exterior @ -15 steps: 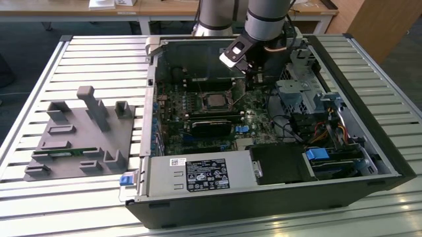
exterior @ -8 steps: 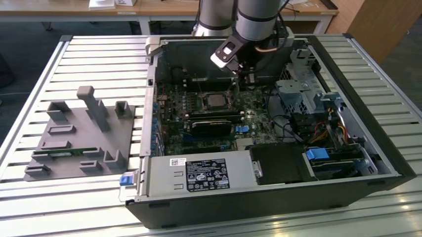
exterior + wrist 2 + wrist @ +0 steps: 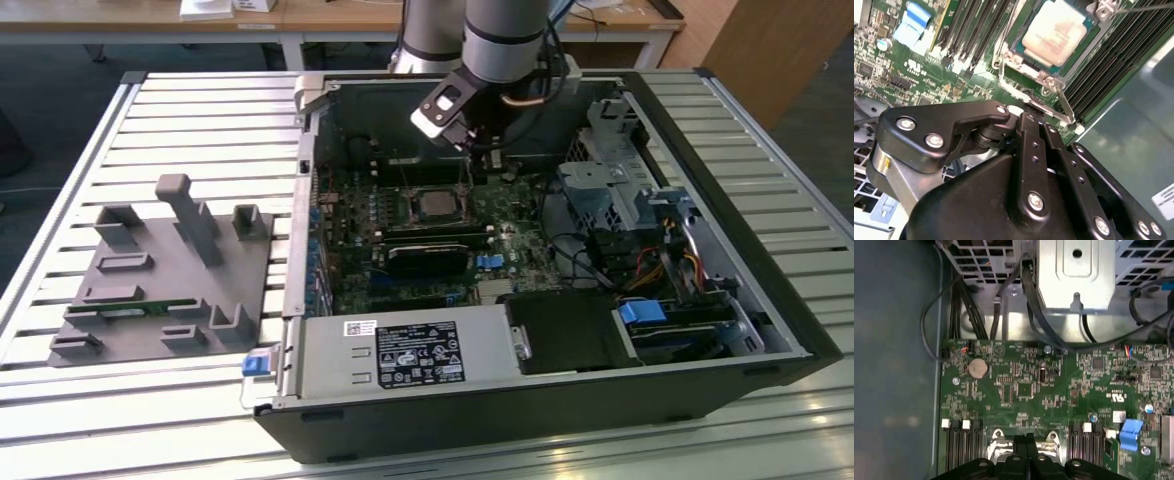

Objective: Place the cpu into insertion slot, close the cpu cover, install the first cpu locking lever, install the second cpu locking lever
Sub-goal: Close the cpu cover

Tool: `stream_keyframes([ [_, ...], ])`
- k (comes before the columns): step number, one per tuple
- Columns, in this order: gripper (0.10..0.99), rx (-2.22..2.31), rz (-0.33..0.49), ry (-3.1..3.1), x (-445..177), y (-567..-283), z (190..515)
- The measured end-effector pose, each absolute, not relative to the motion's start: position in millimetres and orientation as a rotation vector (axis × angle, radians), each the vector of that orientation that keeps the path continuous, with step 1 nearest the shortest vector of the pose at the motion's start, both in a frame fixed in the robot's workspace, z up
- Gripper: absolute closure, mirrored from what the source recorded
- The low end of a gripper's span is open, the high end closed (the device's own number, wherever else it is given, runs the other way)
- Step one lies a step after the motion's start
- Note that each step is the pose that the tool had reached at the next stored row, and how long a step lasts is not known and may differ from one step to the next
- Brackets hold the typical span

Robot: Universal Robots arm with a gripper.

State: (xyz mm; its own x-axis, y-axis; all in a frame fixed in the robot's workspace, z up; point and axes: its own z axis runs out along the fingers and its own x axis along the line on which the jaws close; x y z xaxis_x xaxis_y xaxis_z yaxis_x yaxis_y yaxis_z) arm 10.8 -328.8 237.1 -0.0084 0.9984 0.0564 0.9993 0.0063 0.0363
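The cpu (image 3: 430, 203) lies flat in the insertion slot (image 3: 1020, 51) on the green board, its dull silver top (image 3: 1054, 32) facing up. The cpu cover (image 3: 1029, 95) is a thin metal frame lying around the chip, which shows through its window. My gripper (image 3: 477, 150) hangs over the right edge of the socket. In both wrist views its black fingers (image 3: 1029, 135) are pressed together, shut, with nothing visible between them. The tips (image 3: 1026, 439) sit between the two metal lugs at the socket's edge. A thin wire lever (image 3: 1146, 7) runs past the chip's far corner.
The open computer case (image 3: 747, 230) lies on a slatted table. A black card (image 3: 427, 262) sits just in front of the socket, memory slots (image 3: 1114, 55) flank it, and a drive cage (image 3: 607, 195) with cables stands at the exterior view's right. A grey fixture block (image 3: 160, 270) rests outside the case.
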Motion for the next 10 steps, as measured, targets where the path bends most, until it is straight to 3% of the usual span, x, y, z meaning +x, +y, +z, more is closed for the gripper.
stream_keyframes([
  [10,0.98,-2.202,-0.103,-2.218,-0.8,-328.7,235.6],
])
